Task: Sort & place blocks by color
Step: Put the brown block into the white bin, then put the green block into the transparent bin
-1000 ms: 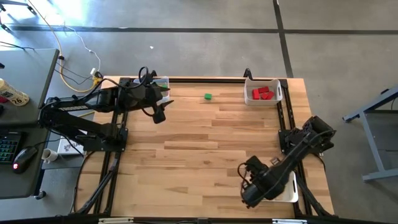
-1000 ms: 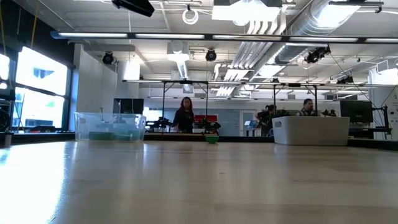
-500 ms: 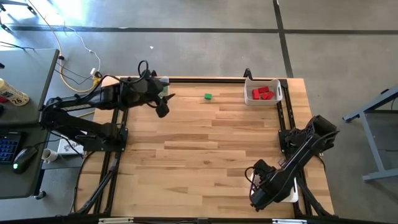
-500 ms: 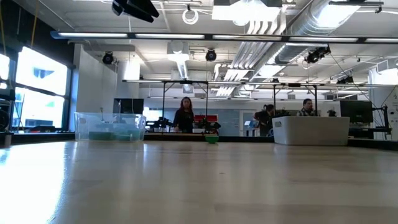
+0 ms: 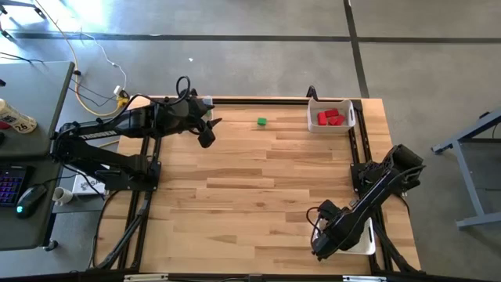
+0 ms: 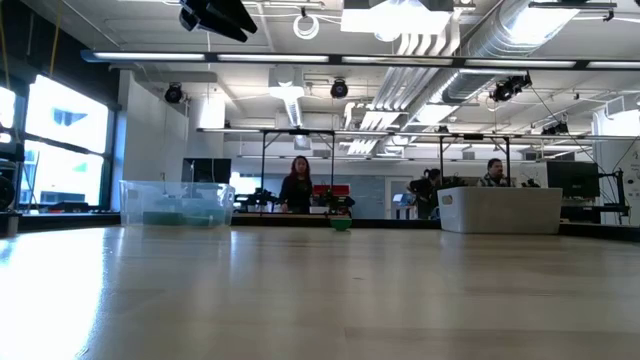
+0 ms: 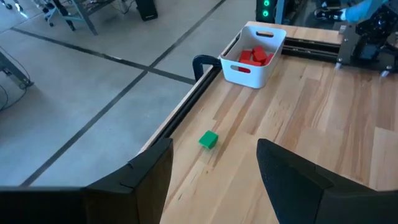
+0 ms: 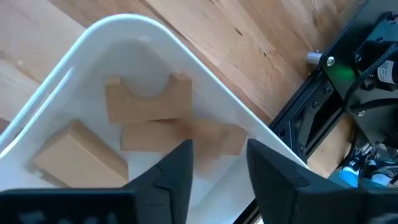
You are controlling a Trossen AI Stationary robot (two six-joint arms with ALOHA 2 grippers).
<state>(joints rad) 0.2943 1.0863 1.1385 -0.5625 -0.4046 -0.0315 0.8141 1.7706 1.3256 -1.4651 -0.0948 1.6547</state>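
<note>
One green block [image 5: 261,121] lies alone on the table near the far edge, also visible as the green block [image 7: 208,139] ahead of my left gripper [image 7: 214,180], which hangs open above the far left of the table [image 5: 206,135]. My right gripper [image 8: 217,177] is open, pointing down over a corner of the white bin [image 8: 186,62] at the near right [image 5: 366,235]. Plain wood blocks lie in that bin: an arched one [image 8: 149,102], a bar [image 8: 78,155] and a blurred one [image 8: 208,140] just beyond the fingertips. Red blocks [image 5: 331,117] lie in the far right bin.
A clear bin [image 6: 178,203] with green pieces stands at the far left, mostly hidden under my left arm in the high view. The red blocks' white bin [image 7: 254,56] stands at the far right corner. Black frame rails [image 5: 141,204] run along both table sides. People stand beyond the table.
My right gripper has sunk toward the white bin at the near right corner and shifted a little toward the table's right edge. My left wrist has rolled slightly in place.
</note>
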